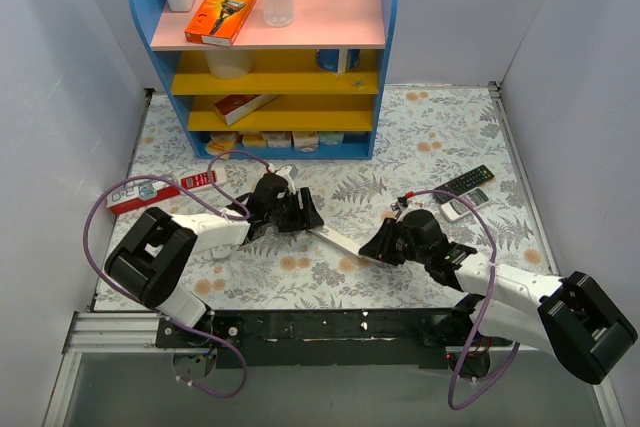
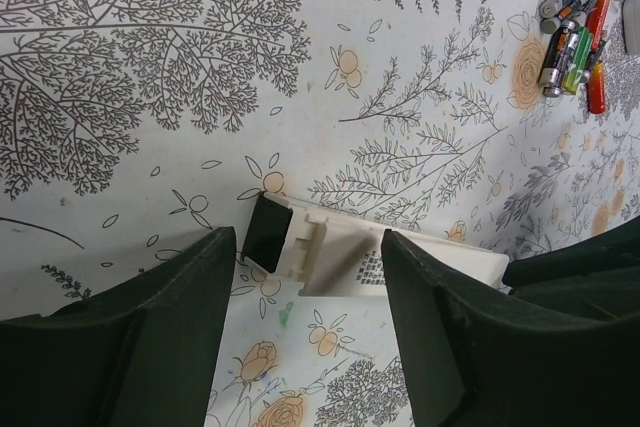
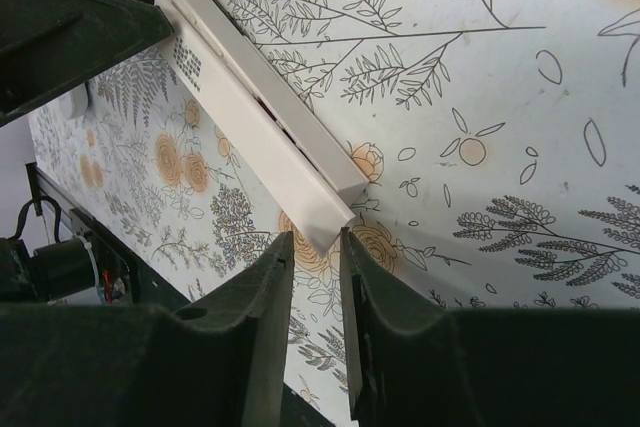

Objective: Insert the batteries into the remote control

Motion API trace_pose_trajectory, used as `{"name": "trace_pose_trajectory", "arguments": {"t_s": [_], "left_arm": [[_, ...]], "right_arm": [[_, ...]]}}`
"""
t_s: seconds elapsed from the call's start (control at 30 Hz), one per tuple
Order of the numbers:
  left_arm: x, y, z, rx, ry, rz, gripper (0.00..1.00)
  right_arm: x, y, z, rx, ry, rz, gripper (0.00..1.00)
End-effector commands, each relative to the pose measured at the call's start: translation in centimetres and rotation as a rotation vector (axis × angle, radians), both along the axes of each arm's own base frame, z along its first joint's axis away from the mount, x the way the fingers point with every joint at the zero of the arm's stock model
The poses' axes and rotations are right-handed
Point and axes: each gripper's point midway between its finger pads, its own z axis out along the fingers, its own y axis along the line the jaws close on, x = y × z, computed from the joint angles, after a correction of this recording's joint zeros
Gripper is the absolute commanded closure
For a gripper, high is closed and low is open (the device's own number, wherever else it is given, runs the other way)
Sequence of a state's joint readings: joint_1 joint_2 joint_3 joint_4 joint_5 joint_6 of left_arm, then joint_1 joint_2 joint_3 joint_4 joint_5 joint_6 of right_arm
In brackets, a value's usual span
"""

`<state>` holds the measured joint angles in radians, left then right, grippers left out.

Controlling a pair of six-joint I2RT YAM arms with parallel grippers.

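Note:
The slim white remote control (image 1: pixel 335 240) lies on the flowered cloth between my two grippers. In the left wrist view its near end (image 2: pixel 340 262) shows a dark patch and an open white recess, and it sits between the tips of my left gripper (image 2: pixel 305 247), whose jaws stand wide apart without touching it. My right gripper (image 3: pixel 317 242) is closed narrowly on the other end of the remote (image 3: pixel 260 117), which lies flat with its long battery cover slid partly off. Several batteries (image 2: pixel 572 37) in green, red and dark colours lie in a heap beyond the left gripper. I cannot see them in the top view.
A blue shelf unit (image 1: pixel 385 57) with boxes and a bottle stands at the back. A black remote (image 1: pixel 463 183) and a shorter white remote (image 1: pixel 466 205) lie at the right. A red and white pack (image 1: pixel 145 194) lies at the left. Grey walls close in both sides.

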<state>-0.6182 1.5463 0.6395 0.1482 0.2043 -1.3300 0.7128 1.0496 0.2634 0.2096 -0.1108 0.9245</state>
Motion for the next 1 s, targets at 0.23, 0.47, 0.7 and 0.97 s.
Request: {"name": "trace_pose_trajectory", "arguments": {"t_s": [0.23,0.47,0.7,0.97], "left_arm": [[-0.3,-0.5,1.0,-0.031,0.001,-0.027,0.51],[-0.6,-0.5,1.3,-0.043,0.002,-0.029,0.55],[-0.9,-0.4,1.2,-0.053,0.011,-0.022,0.58],[-1.5,0.0,0.4,-0.044,0.029,-0.010,0.58]], "right_arm": [[0.7,0.5,0.3,0.026,-0.021,-0.007,0.69],[0.9,0.7,0.6,0.027,-0.029,-0.002,0.72],[1.2,0.5,0.6,0.016,-0.039,-0.016,0.74],[1.4,-0.5,0.5,-0.041,-0.070,-0.022,0.73]]}}
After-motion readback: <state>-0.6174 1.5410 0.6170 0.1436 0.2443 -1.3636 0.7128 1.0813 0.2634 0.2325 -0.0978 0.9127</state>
